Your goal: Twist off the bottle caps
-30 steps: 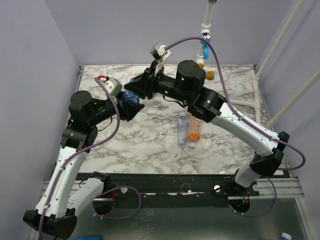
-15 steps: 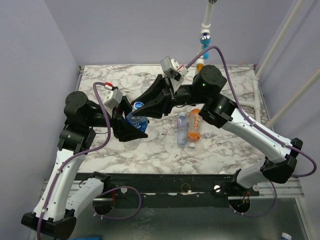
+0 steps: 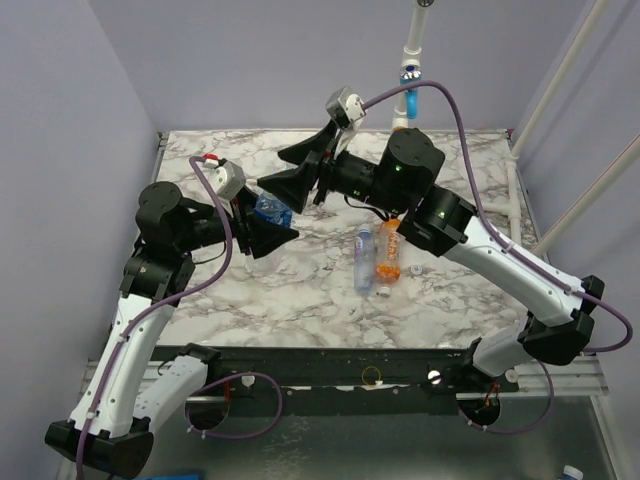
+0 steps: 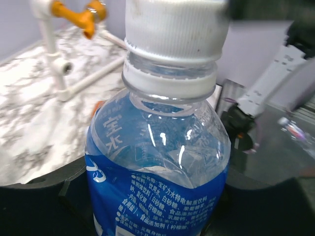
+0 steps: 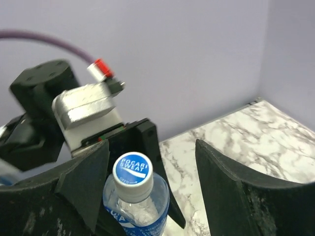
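Left of the orange plastic bottle point(image 3: 388, 260), and farther back in the overhead view, a clear plastic bottle with a dark blue label point(image 3: 271, 209) is held off the white marbled table point(image 3: 300, 300).

Three of the bottles in view are the held one, the orange one, and a slim plastic bottle with a light blue label point(image 3: 363, 255) laid just beside the orange bottle on its left. Both lying bottles are set with their long axes running roughly near to far.

Three caps are counted. A white ribbed plastic screw cap point(image 4: 174, 27) is seated on the held bottle's neck. A loose white cap point(image 3: 416, 271) is seen just right of the orange bottle, and a second loose white cap point(image 3: 383, 292) by its near end. Whether the two lying bottles are capped cannot be told.

The held bottle's long axis is tilted, with the capped end pointed up towards the right gripper point(image 5: 151, 147). That gripper is spread wide and nothing is held in it; the cap is framed between its fingers. The left gripper point(image 3: 262, 228) is closed on the labelled body of the bottle.
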Robot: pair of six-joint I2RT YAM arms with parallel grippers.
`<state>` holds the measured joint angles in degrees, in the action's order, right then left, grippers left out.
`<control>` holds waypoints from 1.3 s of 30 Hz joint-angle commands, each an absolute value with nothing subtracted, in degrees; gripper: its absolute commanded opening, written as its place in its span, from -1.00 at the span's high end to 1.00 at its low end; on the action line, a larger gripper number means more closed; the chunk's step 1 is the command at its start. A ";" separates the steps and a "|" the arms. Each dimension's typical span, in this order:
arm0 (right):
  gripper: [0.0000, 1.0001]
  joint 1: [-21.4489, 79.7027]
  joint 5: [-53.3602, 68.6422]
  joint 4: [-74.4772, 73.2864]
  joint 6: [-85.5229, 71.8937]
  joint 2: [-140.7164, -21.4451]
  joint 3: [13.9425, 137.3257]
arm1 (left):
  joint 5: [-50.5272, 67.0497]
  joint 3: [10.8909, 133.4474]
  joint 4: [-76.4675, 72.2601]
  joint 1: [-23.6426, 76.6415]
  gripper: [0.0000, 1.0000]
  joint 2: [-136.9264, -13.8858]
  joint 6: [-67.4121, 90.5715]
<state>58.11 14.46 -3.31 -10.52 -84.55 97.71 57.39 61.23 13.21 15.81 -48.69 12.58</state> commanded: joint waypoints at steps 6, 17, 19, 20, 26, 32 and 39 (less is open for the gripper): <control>-0.38 58.14 -0.84 -14.95 -14.70 -92.96 110.04 | 38.30 59.65 13.54 15.47 1.00 -47.37 4.18; -0.27 58.18 5.79 -14.06 -15.98 -94.37 110.85 | 33.90 59.41 14.66 15.49 1.00 -48.25 2.38; -0.28 58.18 6.94 -13.59 -16.42 -94.64 110.66 | 33.42 59.43 14.92 15.48 1.00 -48.42 2.22; -0.27 58.18 7.38 -13.41 -16.58 -94.85 110.66 | 33.44 59.49 14.94 15.48 1.00 -48.43 2.10; -0.21 58.18 7.47 -13.94 -16.93 -96.35 111.45 | 33.51 59.81 15.16 15.47 1.00 -48.26 2.27; 0.39 58.19 6.38 -13.97 -16.62 -96.35 111.94 | 34.22 60.02 15.14 15.49 1.00 -48.09 2.54; 0.85 58.18 8.85 -10.47 -15.17 -92.80 108.94 | 41.84 59.89 15.13 15.49 1.00 -47.67 4.04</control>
